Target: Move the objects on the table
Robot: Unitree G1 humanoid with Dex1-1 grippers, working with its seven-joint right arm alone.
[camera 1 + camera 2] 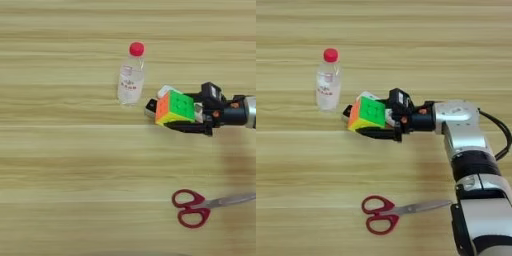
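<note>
1. Fingers of the right gripper [381, 122] are clamped on the puzzle cube [368, 113]; one black finger [378, 133] runs along the cube's near side, while the other is mostly hidden behind it.
2. Cube shows a green face and an orange face; it is lifted off the table.
3. Remote control [166, 91] is almost wholly covered by the cube and gripper; only a white corner peeks out behind, and its other end between cube and palm.
4. Small dark thing [150, 106] at the cube's left edge is a white box with a black top.
5. Bottle [131, 77] stands upright just left of the cube, apart from it.
6. Scissors [393, 212] lie flat, well nearer the camera; in the left eye view their blade tips are cut off by the right edge.
</note>
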